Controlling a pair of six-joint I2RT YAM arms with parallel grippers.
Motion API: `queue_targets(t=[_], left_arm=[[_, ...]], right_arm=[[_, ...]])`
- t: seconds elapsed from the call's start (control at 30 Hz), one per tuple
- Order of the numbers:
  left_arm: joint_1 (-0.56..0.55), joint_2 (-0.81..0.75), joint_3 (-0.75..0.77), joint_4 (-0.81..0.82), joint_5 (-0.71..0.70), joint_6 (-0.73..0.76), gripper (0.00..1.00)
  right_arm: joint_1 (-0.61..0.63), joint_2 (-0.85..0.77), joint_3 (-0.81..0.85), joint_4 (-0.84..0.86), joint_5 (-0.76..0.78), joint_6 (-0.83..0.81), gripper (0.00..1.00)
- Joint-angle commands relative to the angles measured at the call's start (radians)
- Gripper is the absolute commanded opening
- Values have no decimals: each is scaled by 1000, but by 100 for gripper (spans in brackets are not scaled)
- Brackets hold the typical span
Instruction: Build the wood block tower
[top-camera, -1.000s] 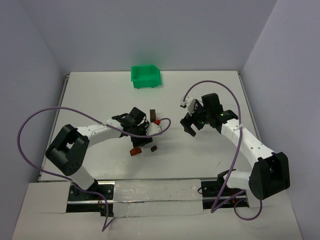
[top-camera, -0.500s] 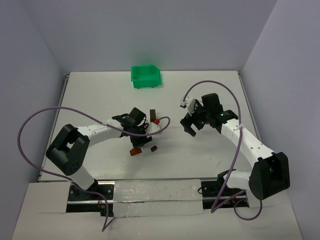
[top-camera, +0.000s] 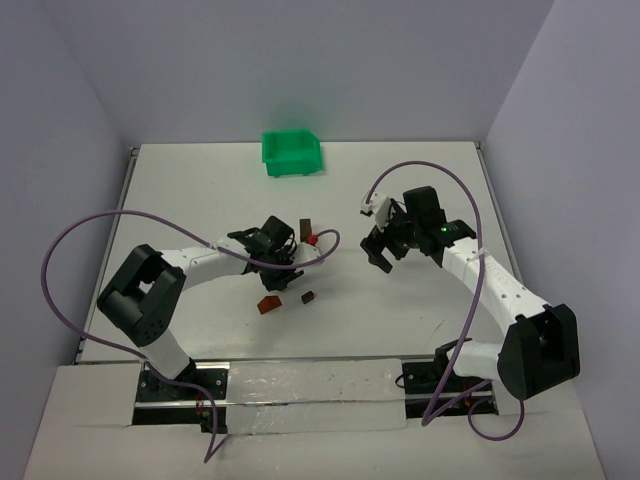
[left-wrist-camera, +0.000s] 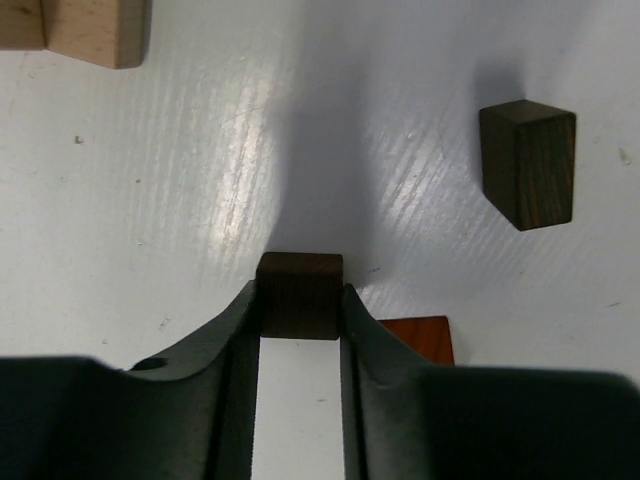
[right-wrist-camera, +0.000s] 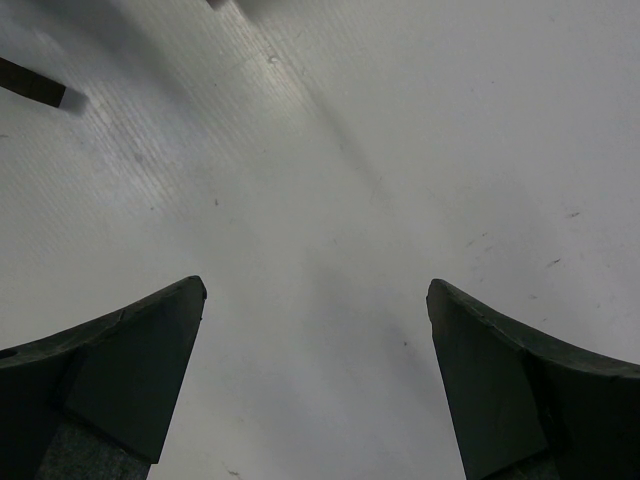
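The wood block tower's pieces lie apart on the white table. My left gripper (left-wrist-camera: 300, 300) is shut on a small dark brown cube (left-wrist-camera: 300, 292), both fingers pressing its sides low over the table. Around it are another dark brown block (left-wrist-camera: 528, 162) ahead right, a reddish-brown block (left-wrist-camera: 420, 338) beside the right finger, and a light tan block (left-wrist-camera: 90, 30) at the far left. In the top view the left gripper (top-camera: 288, 272) covers the held cube; the reddish-brown block (top-camera: 268, 303) and a dark block (top-camera: 308, 296) lie near it. My right gripper (top-camera: 383, 252) hangs open and empty.
A green plastic bin (top-camera: 291, 152) stands at the back of the table. A dark upright piece (top-camera: 305, 229) with a small red bit (top-camera: 313, 241) sits just beyond the left gripper. The right wrist view shows bare table and a dark bar (right-wrist-camera: 30, 82) at top left.
The left jaws have narrowed onto the dark brown cube, and that gripper has shifted slightly away from the near blocks. The right arm has not moved.
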Motion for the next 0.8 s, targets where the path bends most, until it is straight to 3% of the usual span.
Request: queue_targets(t=[0.0, 0.07, 0.23, 0.4, 0.53, 0.6, 0.77], left_arm=[[-2, -18, 106, -34, -69, -38, 12], [-1, -4, 197, -98, -94, -76, 0], [27, 56, 499, -279, -67, -242, 0], [37, 77, 656, -315, -122, -376, 0], [47, 83, 734, -276, -397, -733, 0], [51, 103, 764, -313, -469, -876, 0], [49, 184, 819, -437, -389, -1055, 0]], right_arm=[[-7, -12, 23, 37, -10, 1, 100], [-7, -7, 28, 39, -11, 16, 100], [-8, 7, 33, 59, -14, 84, 100], [-8, 8, 36, 66, 2, 116, 100], [-10, 31, 51, 66, 25, 126, 100], [-11, 43, 59, 66, 25, 129, 100], [-10, 69, 76, 62, 21, 132, 100]])
